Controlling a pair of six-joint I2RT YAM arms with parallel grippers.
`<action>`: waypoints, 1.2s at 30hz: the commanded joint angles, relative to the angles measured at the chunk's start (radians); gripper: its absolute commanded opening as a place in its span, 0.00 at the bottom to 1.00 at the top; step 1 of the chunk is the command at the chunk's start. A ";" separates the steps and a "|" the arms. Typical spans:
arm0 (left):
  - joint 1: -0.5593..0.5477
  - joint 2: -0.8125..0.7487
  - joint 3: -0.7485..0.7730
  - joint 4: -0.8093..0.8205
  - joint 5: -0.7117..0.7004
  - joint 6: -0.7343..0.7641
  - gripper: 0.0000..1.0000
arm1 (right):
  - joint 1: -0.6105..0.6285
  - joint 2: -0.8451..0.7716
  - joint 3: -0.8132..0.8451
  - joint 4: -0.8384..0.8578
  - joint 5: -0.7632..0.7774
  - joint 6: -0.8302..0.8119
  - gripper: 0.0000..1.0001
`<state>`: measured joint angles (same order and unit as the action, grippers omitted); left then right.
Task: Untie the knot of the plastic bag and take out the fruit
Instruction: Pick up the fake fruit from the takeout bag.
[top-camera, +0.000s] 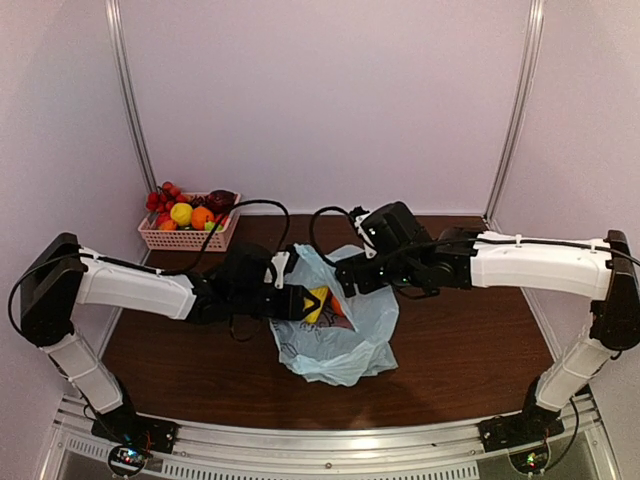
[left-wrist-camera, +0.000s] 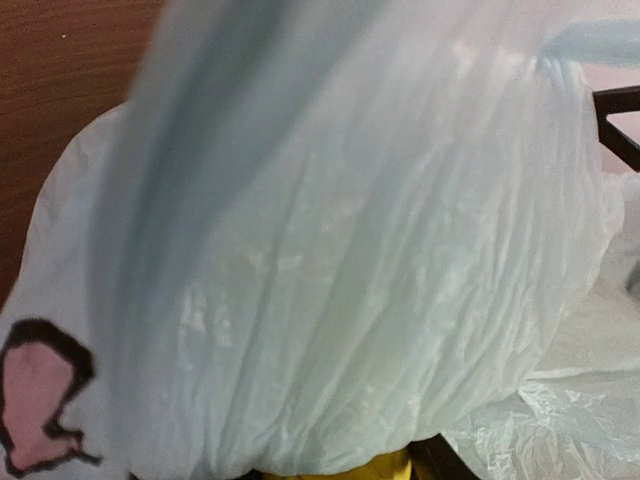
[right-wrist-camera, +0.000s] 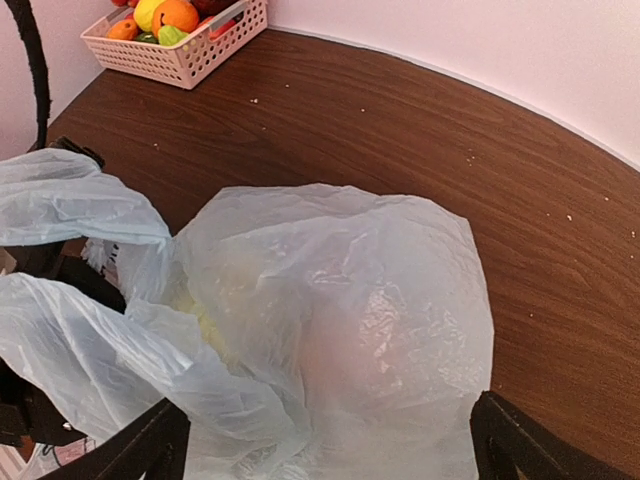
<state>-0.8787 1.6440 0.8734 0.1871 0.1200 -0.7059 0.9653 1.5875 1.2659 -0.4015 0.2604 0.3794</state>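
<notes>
Brown wood table (top-camera: 460, 350) is seen with the light blue plastic bag (top-camera: 345, 345) slumped at mid-table, between both arms. Pink basket (top-camera: 165, 238) is parked at the far left corner, already loaded with fruit. Right pincer (right-wrist-camera: 330, 404) is held over the bag with jaws spread wide, nothing gripped. Left pincer (top-camera: 303, 302) is pushed up against the bag mouth. Its jaws are smothered by plastic in the wrist view, but they are closed on the yellow fruit. Yellow fruit (top-camera: 318, 300) is gripped in the left pincer at the mouth, and an orange piece (top-camera: 336, 306) is exposed just beside it. Step is judged to be fruit extraction. Mouth should be held spread from one side while the fruit alone is pinched, with film left out of the jaws. Knot cannot be made out. Any further fruit inside is only hinted at through the film.
</notes>
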 joint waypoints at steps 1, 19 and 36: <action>-0.016 -0.042 -0.024 0.040 0.041 0.070 0.32 | -0.011 -0.062 -0.027 0.069 -0.125 -0.123 0.99; -0.017 -0.157 -0.072 -0.021 0.122 0.213 0.32 | -0.009 -0.057 0.029 0.104 -0.393 -0.308 0.99; -0.040 -0.300 -0.106 -0.039 0.252 0.245 0.33 | -0.076 0.069 0.090 0.085 -0.106 -0.090 0.00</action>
<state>-0.9092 1.4044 0.7723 0.1287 0.2955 -0.4778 0.9157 1.6272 1.3380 -0.2985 0.0978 0.2123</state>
